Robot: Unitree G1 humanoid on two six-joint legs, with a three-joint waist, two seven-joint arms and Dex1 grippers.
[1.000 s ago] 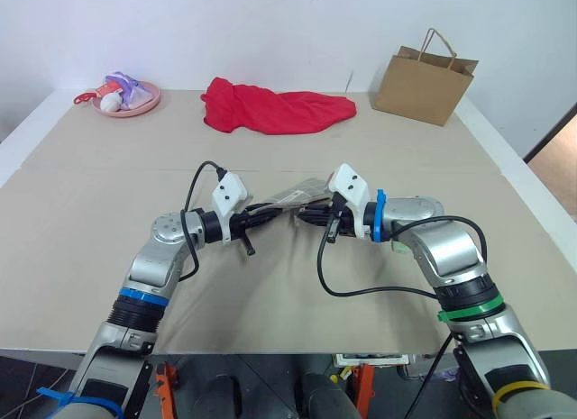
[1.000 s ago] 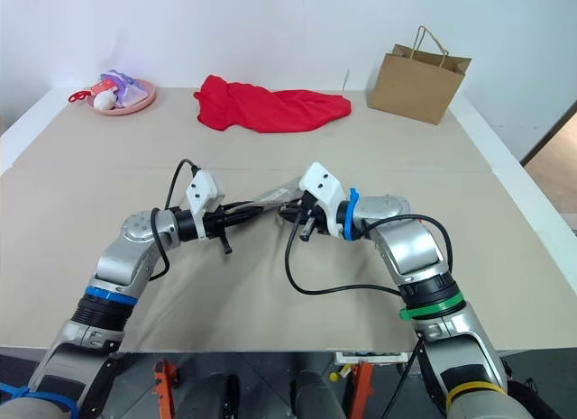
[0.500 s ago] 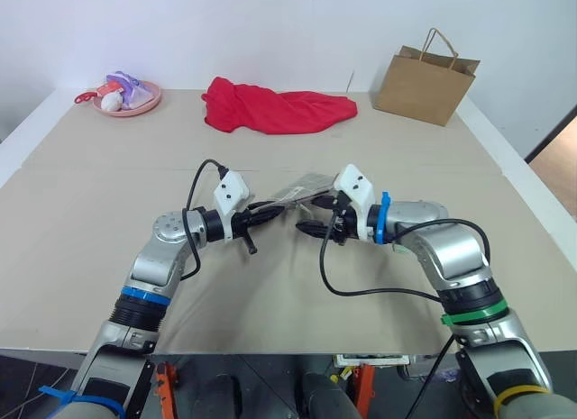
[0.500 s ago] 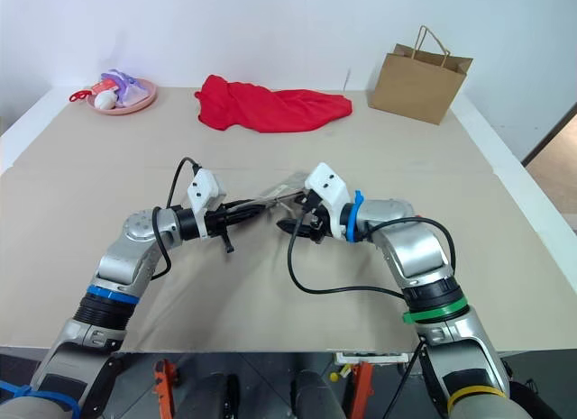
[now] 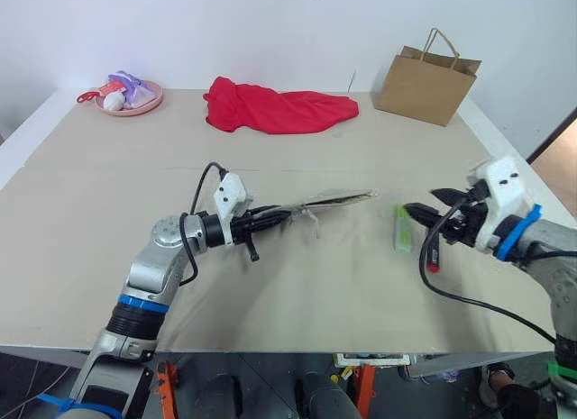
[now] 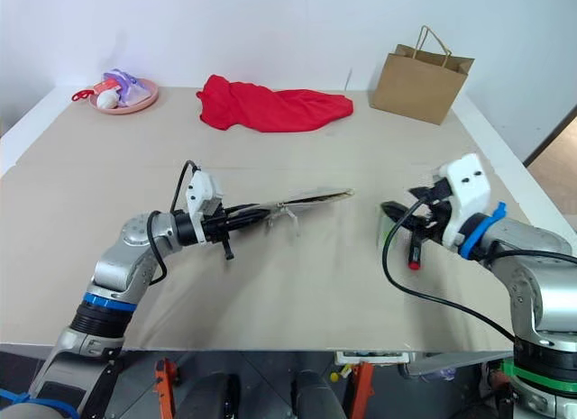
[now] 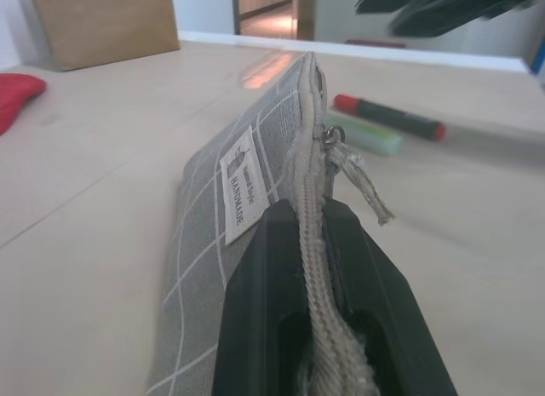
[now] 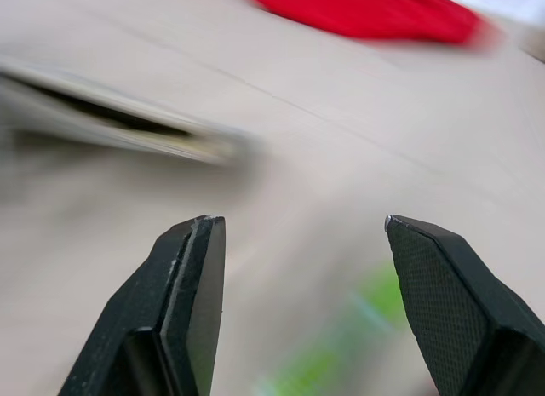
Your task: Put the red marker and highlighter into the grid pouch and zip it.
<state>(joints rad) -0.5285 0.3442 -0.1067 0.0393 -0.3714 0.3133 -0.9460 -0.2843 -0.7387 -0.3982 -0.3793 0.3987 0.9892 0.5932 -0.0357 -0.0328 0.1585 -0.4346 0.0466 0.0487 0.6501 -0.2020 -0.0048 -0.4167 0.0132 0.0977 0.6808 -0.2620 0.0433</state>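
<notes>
We've got bare tabletop (image 5: 297,293) around both arms; left fingers (image 5: 270,218) pinching the grid pouch (image 5: 338,199) edge-up, right fingers (image 5: 420,211) spread beside the highlighter (image 5: 401,230) and red marker (image 5: 434,254).

The pouch (image 5: 335,200) is held edge-up above the table (image 5: 270,293), with bare table in front of it and behind it. Just right of the pouch's free end lie the highlighter (image 5: 402,229) and marker (image 5: 434,254), with the right gripper (image 5: 431,204) above them. Well behind the pouch, the red cloth (image 5: 275,111), bag (image 5: 424,77) and plate (image 5: 151,107) line the far edge.
</notes>
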